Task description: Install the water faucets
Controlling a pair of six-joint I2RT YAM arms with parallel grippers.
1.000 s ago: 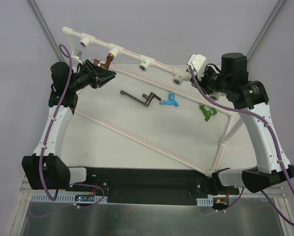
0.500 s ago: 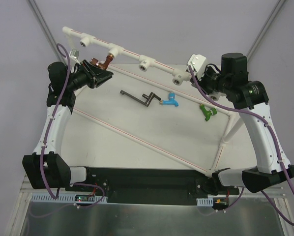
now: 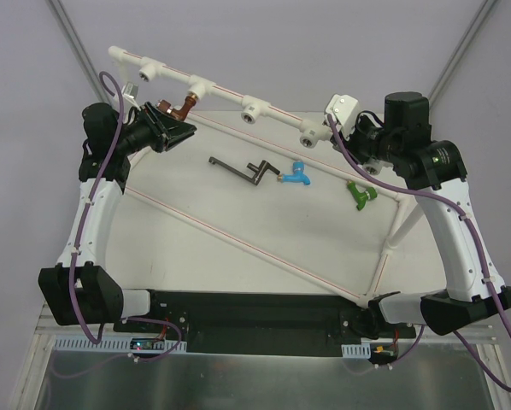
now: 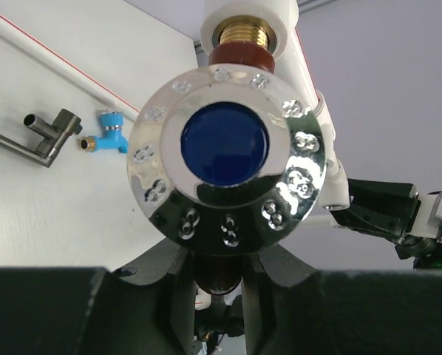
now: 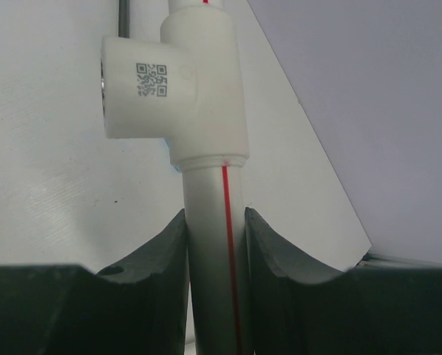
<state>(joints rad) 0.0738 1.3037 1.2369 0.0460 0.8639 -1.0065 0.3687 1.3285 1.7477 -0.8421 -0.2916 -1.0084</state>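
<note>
check the left fingers [image 4: 271,275] first: in the left wrist view they are clamped on the dark body of the red-brown faucet [image 4: 232,55], gripping it just below its shiny knob [image 4: 225,142]. the knob faces the camera, with a blue disc at its centre. the brass threaded end of the faucet meets a socket [image 4: 245,16] on the white pipe frame [image 3: 264,109]; you cannot tell how far the thread is seated. in the top view this faucet sits at the second socket from the left end of the far rail, with the left arm reaching up to it from the left side of the bench [image 3: 238,222].

check the right fingers [image 5: 269,259] next: in the right wrist view they are closed on a red-striped tube of the frame, one finger touching each side. a tee fitting [image 5: 173,81] carrying a printed code square sits on the tube just beyond the fingertips.

locate the loose parts on the bench, inside the frame. the blue faucet [image 3: 296,174] lies near the centre, just beside a dark metal lever piece [image 3: 243,169] on its left. the green faucet [image 3: 358,194] lies further right, near the right arm, well apart from the left fingers. neither one is touched by either arm.
</note>
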